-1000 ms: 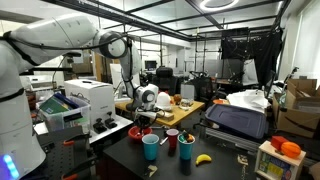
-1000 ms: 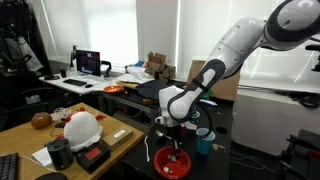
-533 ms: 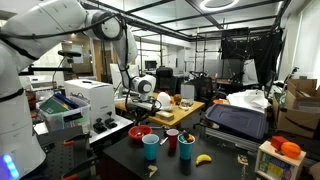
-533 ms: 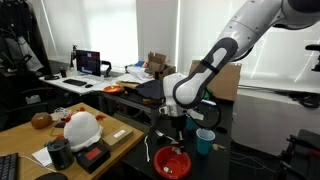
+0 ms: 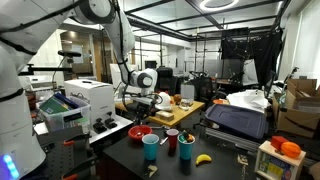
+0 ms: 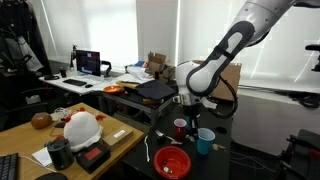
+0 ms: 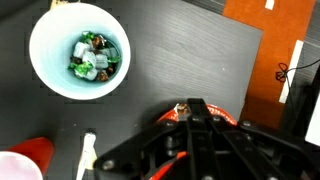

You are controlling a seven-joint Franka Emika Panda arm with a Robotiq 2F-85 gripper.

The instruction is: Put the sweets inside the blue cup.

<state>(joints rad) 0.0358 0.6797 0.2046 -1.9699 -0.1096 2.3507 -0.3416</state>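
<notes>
The blue cup (image 7: 79, 50) looks pale in the wrist view, at the upper left, and holds several wrapped sweets (image 7: 92, 58). In both exterior views it stands on the black table, blue cup (image 5: 151, 147) and blue cup (image 6: 205, 140). My gripper (image 7: 195, 104) is shut, and a small pale sweet (image 7: 180, 108) shows pinched at its tips. It hangs above the red bowl (image 7: 228, 122), to the right of the cup and apart from it. In the exterior views the gripper (image 5: 137, 102) and gripper (image 6: 190, 104) hover well above the table.
A red cup (image 5: 172, 138) and a second blue cup (image 5: 186, 150) stand by the blue cup, with a banana (image 5: 204, 158) beyond. The red bowl (image 6: 172, 160) lies near the table's front. An orange-brown wooden table (image 7: 265, 50) borders the black one.
The arm has lifted the shut gripper up out of the red bowl and carried it higher above the table, towards the cups.
</notes>
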